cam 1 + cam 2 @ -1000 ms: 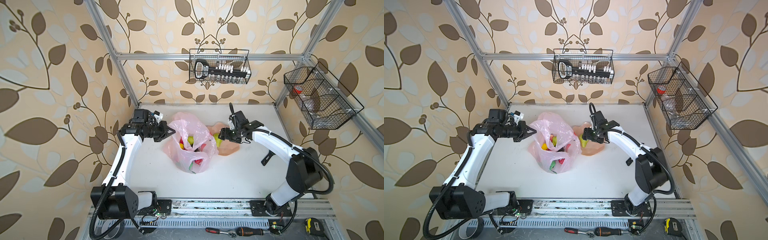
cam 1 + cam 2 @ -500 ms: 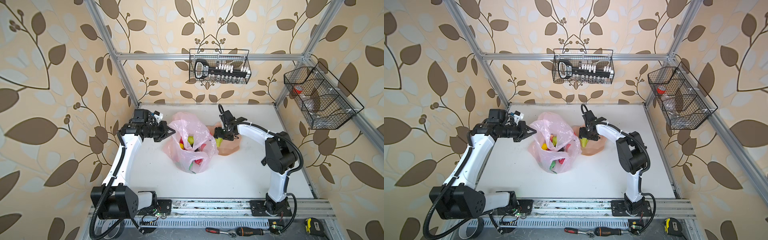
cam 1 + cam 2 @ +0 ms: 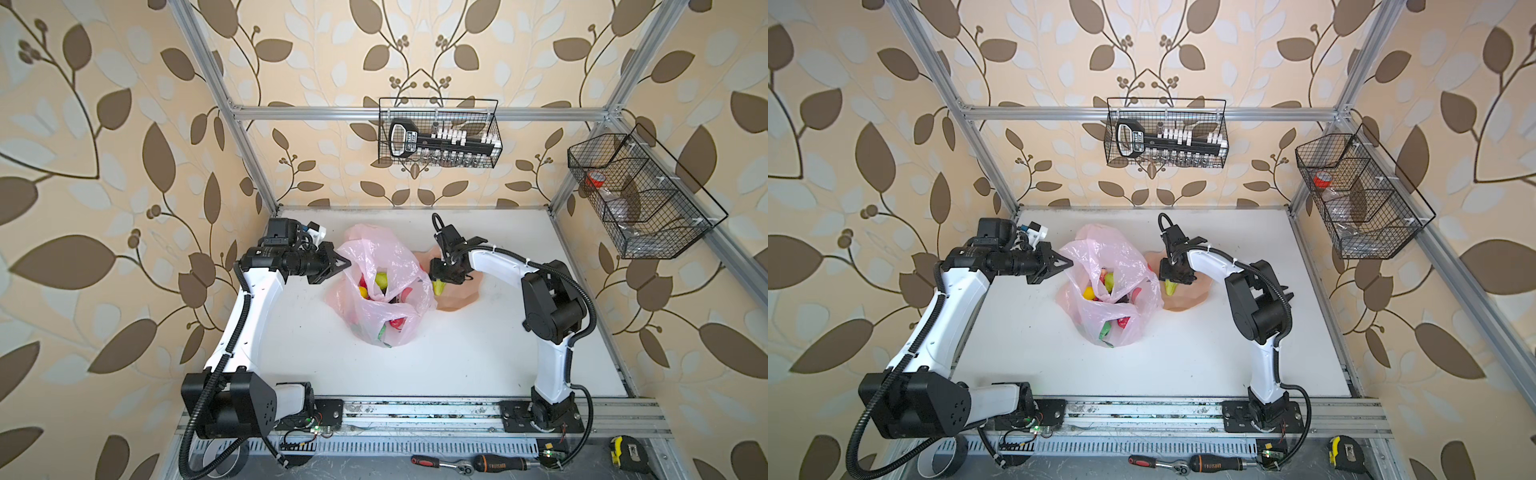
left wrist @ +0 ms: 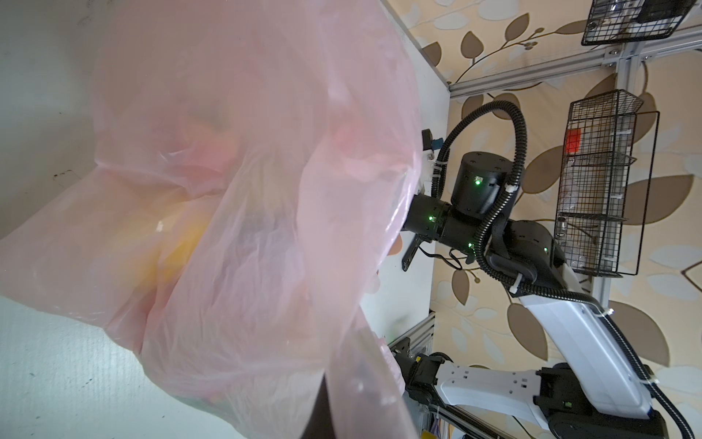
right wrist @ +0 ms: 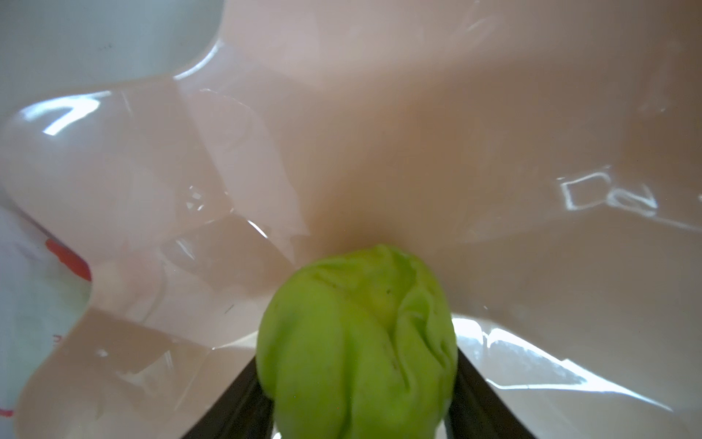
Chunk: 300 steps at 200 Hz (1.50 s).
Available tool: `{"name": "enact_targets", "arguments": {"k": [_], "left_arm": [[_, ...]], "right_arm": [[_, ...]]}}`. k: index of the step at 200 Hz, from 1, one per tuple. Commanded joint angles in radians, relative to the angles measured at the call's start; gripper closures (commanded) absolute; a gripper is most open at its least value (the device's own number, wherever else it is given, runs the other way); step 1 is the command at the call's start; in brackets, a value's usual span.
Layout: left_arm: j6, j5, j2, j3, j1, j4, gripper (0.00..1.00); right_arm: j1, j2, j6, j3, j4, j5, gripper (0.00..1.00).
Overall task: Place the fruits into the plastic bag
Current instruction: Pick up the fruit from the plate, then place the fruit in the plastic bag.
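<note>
The pink plastic bag (image 3: 386, 291) (image 3: 1113, 291) stands open mid-table with several fruits inside, a yellow-green one (image 3: 381, 280) and a red one (image 3: 397, 323) among them. My left gripper (image 3: 338, 264) (image 3: 1065, 262) is shut on the bag's left rim and holds it up; in the left wrist view the bag (image 4: 247, 190) drapes over the gripper (image 4: 330, 414). My right gripper (image 3: 440, 282) (image 3: 1170, 284) points down into the peach dish (image 3: 461, 297), right of the bag. In the right wrist view its fingers (image 5: 247, 399) press both sides of a wrinkled green fruit (image 5: 357, 342).
A wire basket (image 3: 438, 139) with tools hangs on the back wall and another (image 3: 640, 199) on the right wall. A ratchet (image 3: 469, 461) and a tape measure (image 3: 627, 455) lie below the front rail. Aluminium posts frame the table.
The right arm folded back at the elbow, the gripper came down over the dish, and its jaws narrowed onto the green fruit. The left arm and the bag have not moved.
</note>
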Motion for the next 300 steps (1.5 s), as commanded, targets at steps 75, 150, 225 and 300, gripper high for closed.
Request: {"name": "enact_targets", "arguments": {"k": [75,150,225,300], "left_arm": [[0.024,0.036,0.003,0.028,-0.010,0.008,1.00],[0.017,0.041,0.019,0.032,-0.011,0.023,1.00],[0.009,0.045,0.033,0.034,-0.010,0.036,1.00],[0.008,0.051,0.031,0.034,-0.010,0.039,1.00]], "right_arm": [[-0.041,-0.392,0.066,-0.127,0.157,-0.045,0.55],[-0.003,-0.531,0.142,-0.229,0.230,-0.118,0.62],[0.235,-0.593,0.287,-0.412,0.365,-0.109,0.64],[0.310,-0.456,0.315,-0.376,0.410,-0.150,0.66]]}}
